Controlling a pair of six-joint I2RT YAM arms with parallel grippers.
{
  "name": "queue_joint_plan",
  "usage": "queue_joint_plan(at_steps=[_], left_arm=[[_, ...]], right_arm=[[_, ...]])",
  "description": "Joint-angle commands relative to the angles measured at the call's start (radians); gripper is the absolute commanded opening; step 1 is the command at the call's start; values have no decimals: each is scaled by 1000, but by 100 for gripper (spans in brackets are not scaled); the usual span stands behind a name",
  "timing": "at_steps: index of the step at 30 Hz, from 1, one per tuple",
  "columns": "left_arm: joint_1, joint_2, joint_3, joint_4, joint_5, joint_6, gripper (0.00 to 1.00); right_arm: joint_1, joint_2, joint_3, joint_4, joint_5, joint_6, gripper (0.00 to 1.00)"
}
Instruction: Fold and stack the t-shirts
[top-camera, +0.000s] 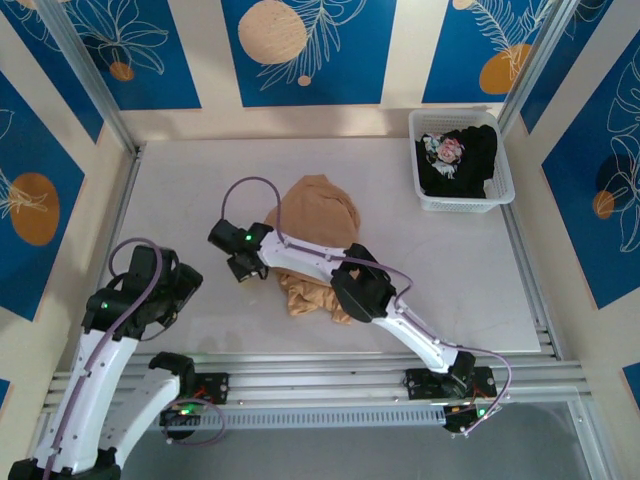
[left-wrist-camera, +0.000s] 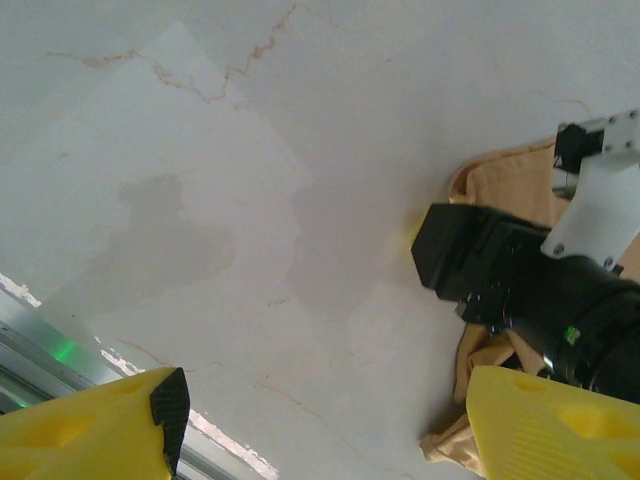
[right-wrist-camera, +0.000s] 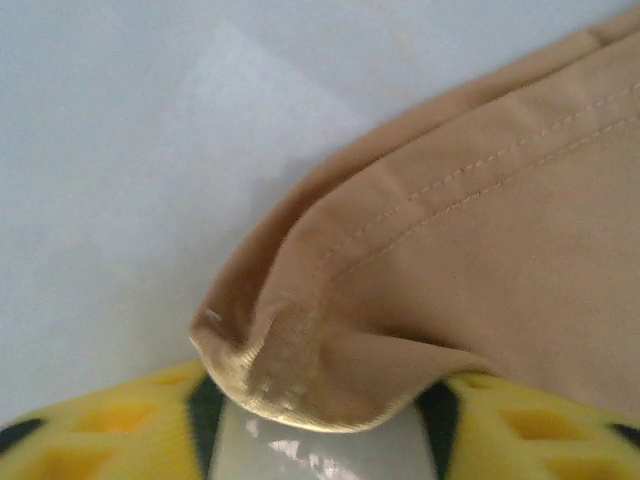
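Note:
The tan-orange t-shirt lies crumpled in the middle of the table, print hidden. My right arm reaches leftward across it, and my right gripper is at its left edge. In the right wrist view a hemmed corner of the tan-orange t-shirt lies between the yellow fingers of the right gripper, whose jaws still stand apart. My left gripper is open over bare table left of the shirt, nothing between its fingers. The black t-shirt with a pink-white print sits bunched in the basket.
A white mesh basket stands at the back right corner. Metal rails run along the near edge and the table's sides. The right arm's black wrist sits close to my left gripper's right finger.

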Motion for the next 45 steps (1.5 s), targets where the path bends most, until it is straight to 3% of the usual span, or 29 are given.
queue_joint_plan(at_steps=[1, 4, 5, 14, 20, 25, 31, 37, 41, 43, 45], left_arm=[[10, -5, 36, -30, 19, 20, 73], [9, -5, 39, -20, 29, 31, 71], [9, -5, 37, -14, 36, 35, 70], [9, 24, -16, 151, 165, 76, 67], [-19, 161, -56, 347, 348, 81, 67], [-194, 326, -87, 473, 441, 13, 79], [-377, 540, -99, 550, 429, -89, 87], [-488, 762, -17, 692, 398, -139, 89], [-518, 919, 68, 579, 328, -92, 74], [-502, 951, 98, 514, 224, -48, 50], [-467, 952, 131, 457, 113, -1, 17]], right_arm=[[-13, 60, 76, -66, 10, 18, 35], [-27, 53, 92, -71, -4, 24, 3], [-30, 30, 84, -62, 2, 24, 0], [-111, -431, -76, 37, 26, 39, 0], [-252, -836, -378, 34, 49, 144, 0], [-484, -1209, -742, 12, -17, 239, 0], [-755, -1424, -1025, -15, -240, 253, 0], [-825, -1498, -1126, -67, -270, 284, 0], [-837, -1518, -1141, -82, -280, 281, 0], [-843, -1522, -1134, -84, -283, 275, 0], [-850, -1520, -1121, -81, -293, 269, 0]])
